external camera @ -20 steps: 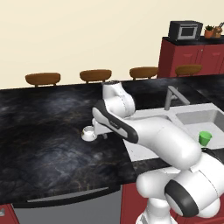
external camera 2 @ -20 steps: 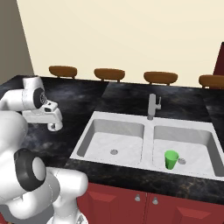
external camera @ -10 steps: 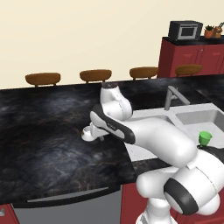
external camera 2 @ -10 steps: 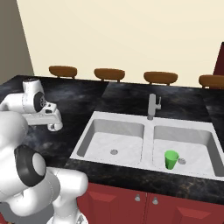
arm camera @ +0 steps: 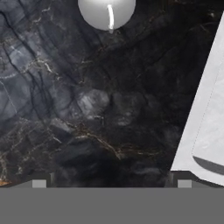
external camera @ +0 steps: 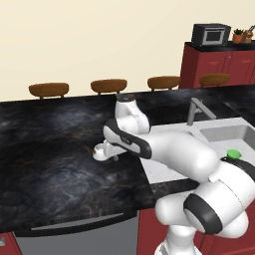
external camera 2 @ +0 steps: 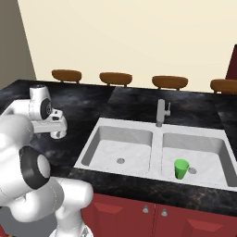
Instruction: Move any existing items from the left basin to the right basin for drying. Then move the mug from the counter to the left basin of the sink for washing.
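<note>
The squat white-silver mug (external camera: 100,151) stands on the black counter (external camera: 50,164), left of the sink (external camera: 167,172). My gripper (external camera: 111,152) hangs just right of it and slightly above, open and holding nothing. In the hand view the mug (arm camera: 107,13) sits at the top edge, ahead of my gripper (arm camera: 111,183), whose fingertips (arm camera: 39,182) stand wide apart. The green cup (external camera 2: 181,169) stands upright in the right basin (external camera 2: 217,150). The left basin (external camera 2: 106,150) holds only its drain. My gripper (external camera 2: 58,133) is over the counter, left of the sink.
A grey faucet (external camera 2: 160,112) rises behind the divider between the basins. Several brown stools (external camera 2: 115,78) line the counter's far side. The sink's pale rim (arm camera: 205,122) runs along the right of the hand view. A microwave (external camera: 211,34) sits on red cabinets at the far right.
The arm has swung a little left and down, bringing the hand closer to the mug. The jaws stayed open. The mug and the green cup have not moved.
</note>
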Controlling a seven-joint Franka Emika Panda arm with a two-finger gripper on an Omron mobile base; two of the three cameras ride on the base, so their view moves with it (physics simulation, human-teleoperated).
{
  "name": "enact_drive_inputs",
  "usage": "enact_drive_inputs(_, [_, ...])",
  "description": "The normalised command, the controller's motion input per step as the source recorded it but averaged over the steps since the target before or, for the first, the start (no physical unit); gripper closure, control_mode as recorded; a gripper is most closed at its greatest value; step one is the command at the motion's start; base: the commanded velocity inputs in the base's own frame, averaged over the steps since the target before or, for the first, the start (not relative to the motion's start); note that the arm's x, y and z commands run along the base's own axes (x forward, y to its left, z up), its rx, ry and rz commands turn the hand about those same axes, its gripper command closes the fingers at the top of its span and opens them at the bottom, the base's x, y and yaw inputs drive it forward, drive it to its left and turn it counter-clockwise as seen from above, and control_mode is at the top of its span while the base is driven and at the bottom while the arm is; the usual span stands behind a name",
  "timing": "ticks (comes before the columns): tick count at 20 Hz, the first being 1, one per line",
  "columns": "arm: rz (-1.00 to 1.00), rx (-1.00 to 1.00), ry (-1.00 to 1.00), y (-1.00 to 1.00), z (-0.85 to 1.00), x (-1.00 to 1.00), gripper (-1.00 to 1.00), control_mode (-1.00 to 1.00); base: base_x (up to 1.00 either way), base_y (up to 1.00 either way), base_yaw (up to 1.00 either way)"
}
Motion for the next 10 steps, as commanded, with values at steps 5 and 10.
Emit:
enact_drive_inputs(5, [0.00, 0.01, 0.02, 0.12, -0.12, 0.23, -1.00, -1.00, 0.00, 0.00, 0.00])
enact_drive_inputs(10, [0.00, 0.00, 0.00, 0.12, -0.17, 0.23, -1.00, -1.00, 0.00, 0.00, 0.00])
